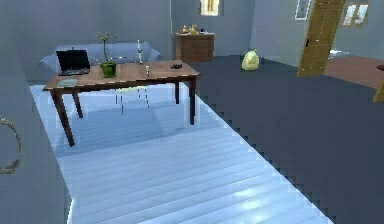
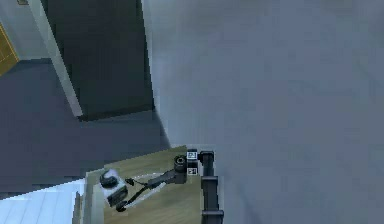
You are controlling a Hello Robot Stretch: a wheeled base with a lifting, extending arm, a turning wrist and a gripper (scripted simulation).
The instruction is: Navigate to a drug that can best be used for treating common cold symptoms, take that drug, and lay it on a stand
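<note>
Inside a simulated home, seen through my own cameras: this was a living room doubling as a work corner. A wooden table (image 1: pixel 150 74) carried a laptop (image 1: pixel 72 62) and a potted plant (image 1: pixel 107 62), with a pale blue sofa (image 1: pixel 150 50) behind it by the wall. A light striped rug (image 1: pixel 180 170) lay under the table, meeting dark flooring (image 1: pixel 280 110). A low wooden cabinet (image 1: pixel 195 46) stood at the far wall, and a wooden door (image 1: pixel 322 38) stood at the forward view's right. In the arm side view, a dark doorway (image 2: pixel 100 55) broke a plain grey wall (image 2: pixel 280 80) above a small wooden tabletop (image 2: pixel 145 163).
</note>
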